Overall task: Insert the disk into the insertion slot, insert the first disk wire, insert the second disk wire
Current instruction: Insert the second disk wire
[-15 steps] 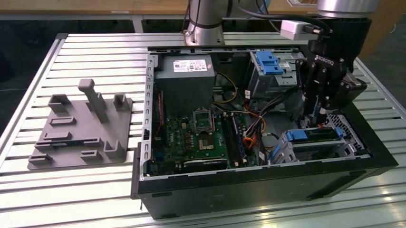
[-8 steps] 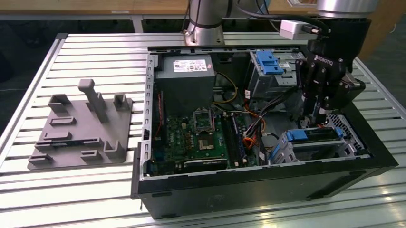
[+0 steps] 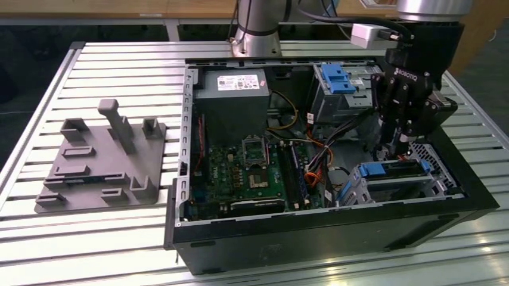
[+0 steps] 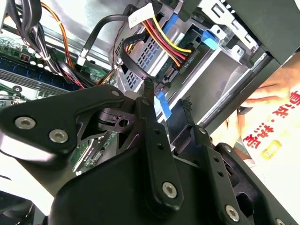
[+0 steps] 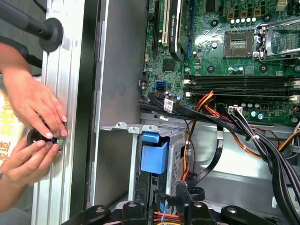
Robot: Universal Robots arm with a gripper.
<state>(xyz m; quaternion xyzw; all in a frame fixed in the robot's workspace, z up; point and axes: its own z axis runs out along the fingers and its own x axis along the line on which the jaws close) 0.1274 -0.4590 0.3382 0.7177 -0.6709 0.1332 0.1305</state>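
Observation:
The disk (image 3: 390, 170), with its blue carrier (image 5: 153, 157), sits inside the insertion slot (image 3: 432, 180), a silver perforated cage (image 5: 176, 150) at the case's corner on the exterior view's right. My gripper (image 3: 396, 150) reaches down into the case right behind that cage. In the second wrist view its fingers (image 4: 147, 101) stand close on either side of a blue disk wire connector (image 4: 162, 104), and the gripper (image 4: 168, 97) is part open around it. A red, yellow and black wire bundle (image 4: 173, 47) ends in a black connector (image 4: 185, 62) at the disk's edge.
The open computer case (image 3: 318, 235) lies on a slatted metal table (image 3: 119, 65). Inside it are the motherboard (image 3: 247, 173), a grey power-supply box (image 3: 230, 89) and a taller bay with a blue latch (image 3: 338, 80). A grey fixture (image 3: 104, 161) stands on the exterior view's left. A person's hands (image 5: 33, 126) work at the table rail outside the case.

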